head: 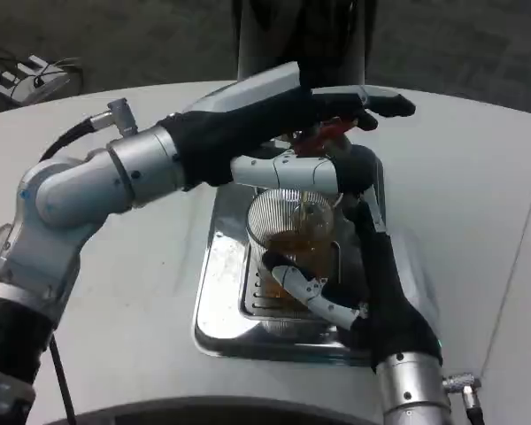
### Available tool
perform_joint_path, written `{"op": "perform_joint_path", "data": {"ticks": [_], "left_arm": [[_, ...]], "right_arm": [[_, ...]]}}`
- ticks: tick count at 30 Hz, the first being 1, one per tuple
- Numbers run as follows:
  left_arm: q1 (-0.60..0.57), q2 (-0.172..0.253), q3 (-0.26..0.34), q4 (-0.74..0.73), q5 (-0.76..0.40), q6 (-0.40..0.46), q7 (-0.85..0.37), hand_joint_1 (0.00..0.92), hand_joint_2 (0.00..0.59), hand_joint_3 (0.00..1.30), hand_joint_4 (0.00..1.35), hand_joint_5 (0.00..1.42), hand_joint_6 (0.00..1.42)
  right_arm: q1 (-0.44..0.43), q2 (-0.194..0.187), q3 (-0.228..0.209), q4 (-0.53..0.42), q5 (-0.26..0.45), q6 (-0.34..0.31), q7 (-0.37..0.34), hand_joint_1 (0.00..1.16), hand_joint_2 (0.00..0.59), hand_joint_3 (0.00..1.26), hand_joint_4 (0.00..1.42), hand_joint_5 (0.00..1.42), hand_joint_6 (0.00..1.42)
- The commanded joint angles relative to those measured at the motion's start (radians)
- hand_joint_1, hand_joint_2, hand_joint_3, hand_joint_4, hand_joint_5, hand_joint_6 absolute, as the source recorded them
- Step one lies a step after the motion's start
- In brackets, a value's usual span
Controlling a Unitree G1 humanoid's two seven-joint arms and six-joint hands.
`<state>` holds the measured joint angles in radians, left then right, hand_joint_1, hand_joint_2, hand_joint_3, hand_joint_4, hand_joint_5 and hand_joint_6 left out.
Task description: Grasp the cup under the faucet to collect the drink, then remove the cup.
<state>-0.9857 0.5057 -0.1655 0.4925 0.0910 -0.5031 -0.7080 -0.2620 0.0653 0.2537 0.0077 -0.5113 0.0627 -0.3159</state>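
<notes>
A clear, ribbed glass-like cup (292,221) stands at the frame's centre on a shiny, scuffed metal tray (214,292), upon a smooth matt white table (478,186), between brushed silver metal forearms (115,177) whose hands show glossy white plastic fingers (283,168) and matt black coverings.

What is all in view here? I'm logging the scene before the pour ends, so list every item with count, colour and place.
cup: one, clear ribbed, brown drink inside, on the drip tray under the tap
drip tray: one, silver metal, table centre
tap lever: one, red, above the cup
table: one, white
grey device: one, floor, top left
left hand: one, reaching across to the tap lever
right hand: one, holds the cup
</notes>
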Motion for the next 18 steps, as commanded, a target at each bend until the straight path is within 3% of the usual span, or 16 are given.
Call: {"op": "perform_joint_path", "data": {"ticks": [1, 18], "left_arm": [[-0.021, 0.004, -0.009, 0.016, 0.014, -0.020, -0.019, 0.000, 0.000, 0.19, 0.11, 0.17, 0.18], [-0.032, 0.014, -0.004, -0.012, 0.001, -0.017, -0.048, 0.000, 0.000, 0.19, 0.11, 0.17, 0.18]], "right_arm": [[0.016, 0.019, 0.021, 0.004, 0.004, -0.043, -0.024, 0.71, 0.201, 0.00, 0.05, 0.14, 0.20], [0.020, 0.044, 0.079, 0.069, 0.001, -0.052, -0.094, 0.72, 0.200, 0.00, 0.07, 0.15, 0.20]]}}
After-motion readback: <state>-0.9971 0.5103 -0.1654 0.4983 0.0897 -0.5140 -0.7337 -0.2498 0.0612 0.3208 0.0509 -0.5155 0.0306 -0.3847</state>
